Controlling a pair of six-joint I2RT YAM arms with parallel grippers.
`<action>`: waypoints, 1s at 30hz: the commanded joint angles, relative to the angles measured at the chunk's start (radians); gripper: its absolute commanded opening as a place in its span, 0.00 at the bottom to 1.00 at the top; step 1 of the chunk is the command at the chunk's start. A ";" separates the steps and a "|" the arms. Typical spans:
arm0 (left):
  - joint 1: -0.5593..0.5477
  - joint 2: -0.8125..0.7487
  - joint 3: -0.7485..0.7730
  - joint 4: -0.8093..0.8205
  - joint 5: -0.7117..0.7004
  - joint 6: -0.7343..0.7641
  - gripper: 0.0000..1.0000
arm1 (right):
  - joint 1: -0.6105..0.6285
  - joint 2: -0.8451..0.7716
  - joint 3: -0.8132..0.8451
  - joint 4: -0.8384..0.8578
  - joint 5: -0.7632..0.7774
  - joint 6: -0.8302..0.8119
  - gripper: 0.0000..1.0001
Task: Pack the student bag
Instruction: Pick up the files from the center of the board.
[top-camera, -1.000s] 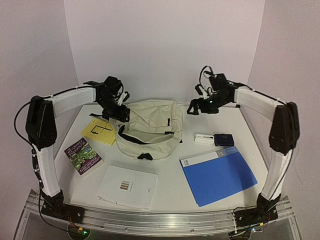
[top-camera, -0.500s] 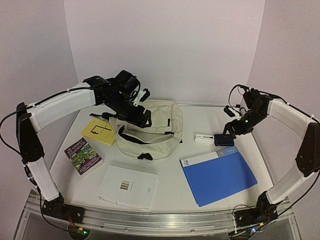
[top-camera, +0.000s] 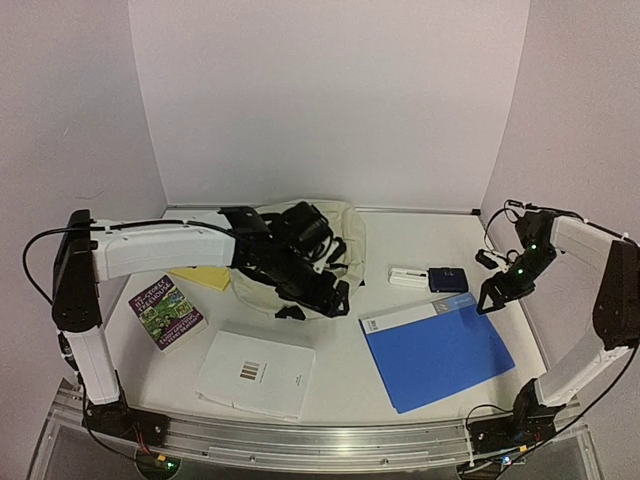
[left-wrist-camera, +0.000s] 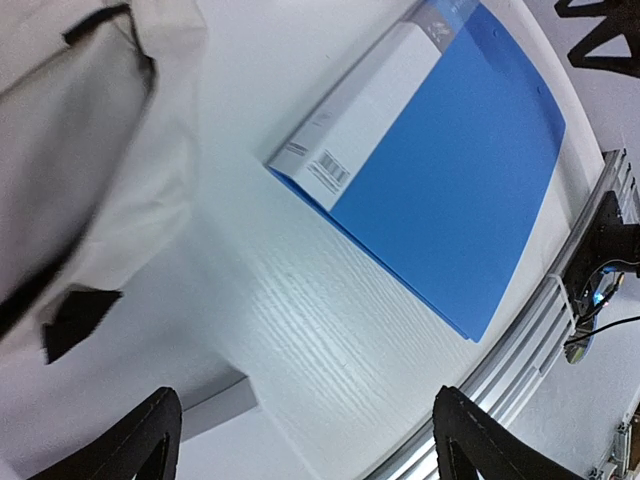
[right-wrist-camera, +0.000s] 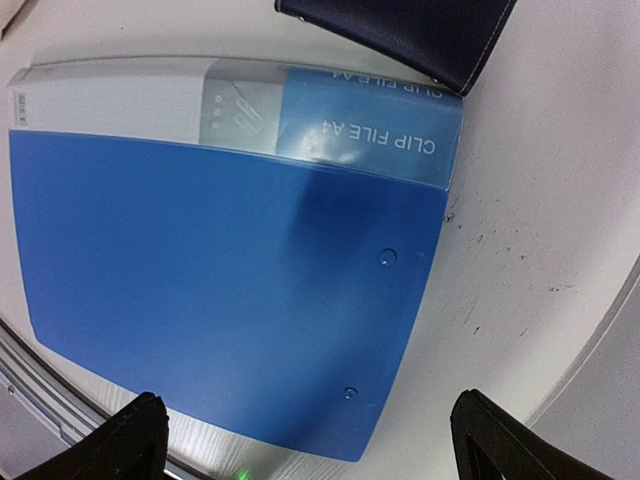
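The student bag (top-camera: 346, 232), cream fabric with black straps, lies at the middle back of the table, and my left arm crosses over most of it. The left gripper (top-camera: 336, 296) hovers open and empty just past the bag's front right edge. In the left wrist view the bag (left-wrist-camera: 90, 150) fills the left side, and the left gripper (left-wrist-camera: 315, 445) is over bare table. My right gripper (top-camera: 489, 300) stands open and empty at the right edge of the blue clip file (top-camera: 435, 345). In the right wrist view that gripper (right-wrist-camera: 315, 445) is above the blue clip file's (right-wrist-camera: 220, 270) corner.
A dark blue case (top-camera: 448, 279) and a small white item (top-camera: 405, 277) lie right of the bag. A yellow notebook (top-camera: 205, 277), a colourful book (top-camera: 167, 312) and a white booklet (top-camera: 255, 373) sit at the left and front. The blue clip file (left-wrist-camera: 450, 190) stops just short of the front rail.
My left arm swung from the bag's back left across it to its front right, its jaws opening wider. My right arm moved from right of the bag out to the clip file's right edge.
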 joint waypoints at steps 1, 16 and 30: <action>-0.060 0.079 -0.028 0.190 0.029 -0.090 0.87 | -0.026 0.088 0.017 -0.005 0.013 -0.079 0.98; -0.089 0.216 -0.087 0.514 0.076 -0.194 0.80 | -0.087 0.225 0.052 0.008 -0.072 -0.159 0.93; -0.083 0.321 -0.057 0.518 0.075 -0.230 0.78 | -0.089 0.404 0.181 0.044 -0.085 -0.117 0.91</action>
